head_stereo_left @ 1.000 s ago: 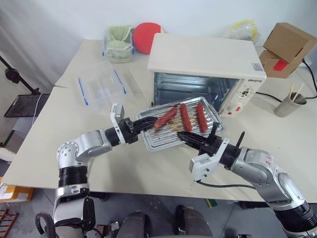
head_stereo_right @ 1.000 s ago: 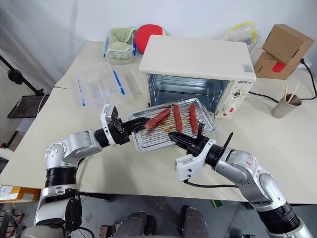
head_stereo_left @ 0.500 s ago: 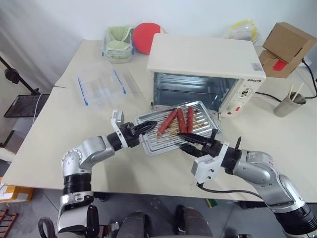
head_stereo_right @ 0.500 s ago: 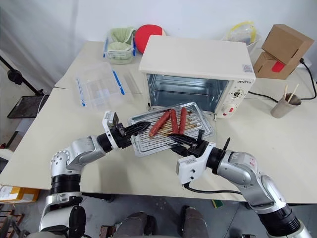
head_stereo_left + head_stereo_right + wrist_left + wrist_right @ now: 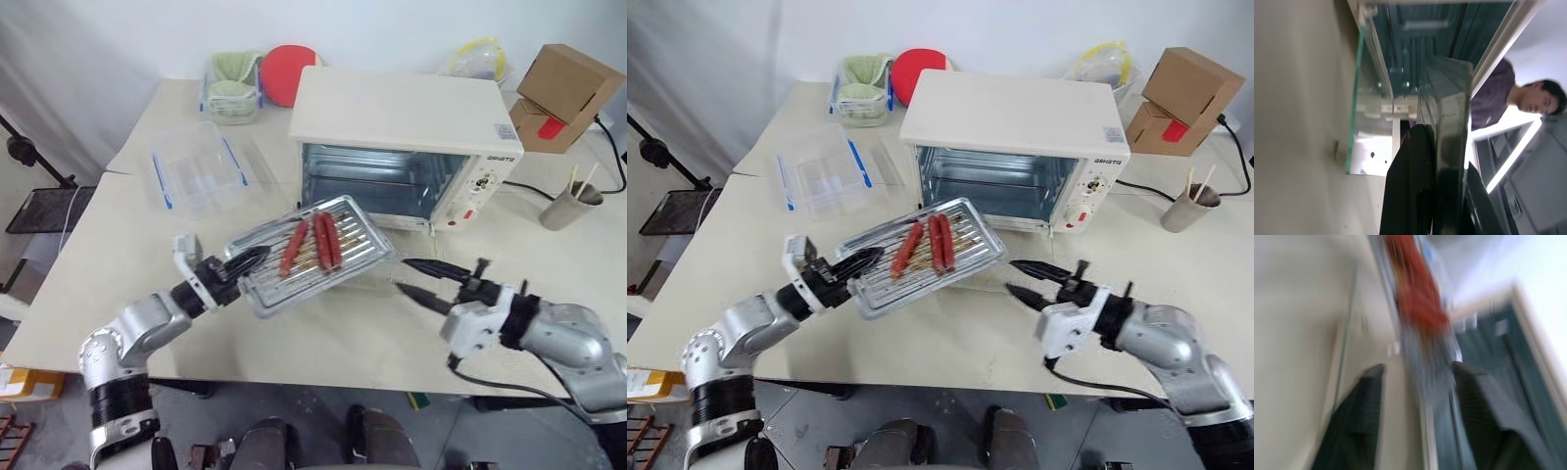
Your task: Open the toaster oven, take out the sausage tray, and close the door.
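Left eye view, left to right
Clear plastic box (image 5: 199,174): blue clips, near table's left edge, back half.
Green-filled container (image 5: 233,88): back edge of table, red round thing (image 5: 286,70) just beside it.
Left gripper (image 5: 249,260): fingers clamped on left end of the sausage tray (image 5: 306,256), pointing toward the right.
Sausage tray: lifted off table, tilted, near end lower; three red sausages (image 5: 312,241) on its rack; sits above the door (image 5: 377,277), in front of oven opening.
Toaster oven (image 5: 407,137): back middle of table, cavity open, knobs on right side panel.
Door: glass panel folded down flat in front of oven.
Right gripper (image 5: 415,278): fingers apart, holding nothing, just beside tray's right end, not touching, over table top.
Cup (image 5: 573,204): right edge, sticks in it.
Cardboard box (image 5: 563,94): back right corner.
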